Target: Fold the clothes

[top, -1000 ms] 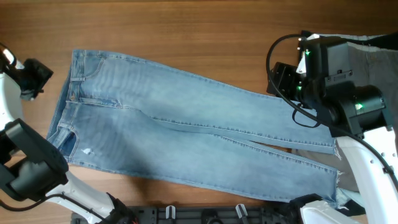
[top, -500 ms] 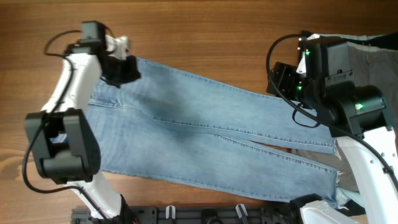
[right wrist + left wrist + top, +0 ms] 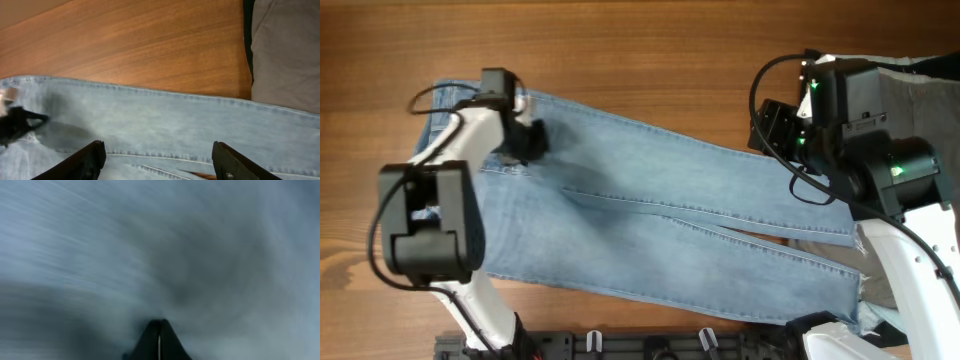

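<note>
The light-blue jeans (image 3: 670,215) lie flat across the wooden table, waist to the left and frayed hems to the right. My left gripper (image 3: 528,140) is low over the upper waist area. In the left wrist view its fingertips (image 3: 160,326) are pressed together against blurred denim (image 3: 150,240), so it looks shut on the fabric. The waist's lower left part is hidden under the arm. My right gripper (image 3: 160,160) is open and empty, above the upper leg (image 3: 165,120). In the overhead view it (image 3: 772,125) is at that leg's far edge.
A grey cloth (image 3: 920,100) lies at the table's right edge, behind the right arm; it also shows in the right wrist view (image 3: 285,50). Bare wood (image 3: 620,50) runs along the far side. A black rack (image 3: 650,345) lines the near edge.
My left arm has swung in from the table's left edge onto the waist of the jeans, then slid slightly right and down. The waist's lower left part is now hidden under that arm. The right arm has not moved.
</note>
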Tool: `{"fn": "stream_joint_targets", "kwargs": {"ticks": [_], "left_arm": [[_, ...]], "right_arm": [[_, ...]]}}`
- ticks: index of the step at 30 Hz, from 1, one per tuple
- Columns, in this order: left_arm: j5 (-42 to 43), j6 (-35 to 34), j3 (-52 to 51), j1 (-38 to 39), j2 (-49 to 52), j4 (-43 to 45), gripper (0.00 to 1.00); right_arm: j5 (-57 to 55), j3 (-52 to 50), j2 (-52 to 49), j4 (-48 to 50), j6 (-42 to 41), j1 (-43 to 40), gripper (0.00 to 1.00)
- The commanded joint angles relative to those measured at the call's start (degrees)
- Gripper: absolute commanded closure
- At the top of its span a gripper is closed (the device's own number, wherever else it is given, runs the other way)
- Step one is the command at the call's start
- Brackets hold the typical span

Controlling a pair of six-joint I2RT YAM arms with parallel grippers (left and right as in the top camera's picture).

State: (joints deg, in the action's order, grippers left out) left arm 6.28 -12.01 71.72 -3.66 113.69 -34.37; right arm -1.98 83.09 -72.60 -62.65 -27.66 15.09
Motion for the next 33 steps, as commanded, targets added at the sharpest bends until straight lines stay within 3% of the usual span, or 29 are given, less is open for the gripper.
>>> {"fn": "stream_joint_targets", "kwargs": {"ticks": [1,7,12,19,25,28,33], "left_arm": [[-12.22,-11.72,-0.83,-16.35,3.02,5.66,0.96],[6.40,-8.20,-0.42,-34.25,2.99,11.72,0.96],[18.40,-2.54,0.79,-37.70,1.49,9.16,0.96],[20.92,0.33,0.79,-30.23,-6.67,3.08,0.85],[18.91,2.80,0.76,-19.12,-12.61,-9.49,0.96],[15.39,2.54,0.44,-13.09,-12.44,-16.41,0.96],[6.38,-5.05,-5.42,-6.34,-11.54,-19.37,0.96]], "right_arm": [[-1.20,0.79,-1.36,-0.83,-0.81,-0.17,0.27],[-1.44,0.79,-3.45,-1.46,-0.79,-0.17,0.27],[-1.38,0.79,-5.86,-1.51,-0.79,-0.17,0.27],[-1.38,0.81,-6.25,-2.78,-0.83,-0.17,0.27],[-1.42,0.81,-6.27,-4.07,-0.85,-0.17,0.27],[-1.40,0.81,-6.27,-4.09,-0.81,-0.17,0.27],[-1.40,0.81,-6.27,-4.15,-0.85,-0.17,0.27]]}}
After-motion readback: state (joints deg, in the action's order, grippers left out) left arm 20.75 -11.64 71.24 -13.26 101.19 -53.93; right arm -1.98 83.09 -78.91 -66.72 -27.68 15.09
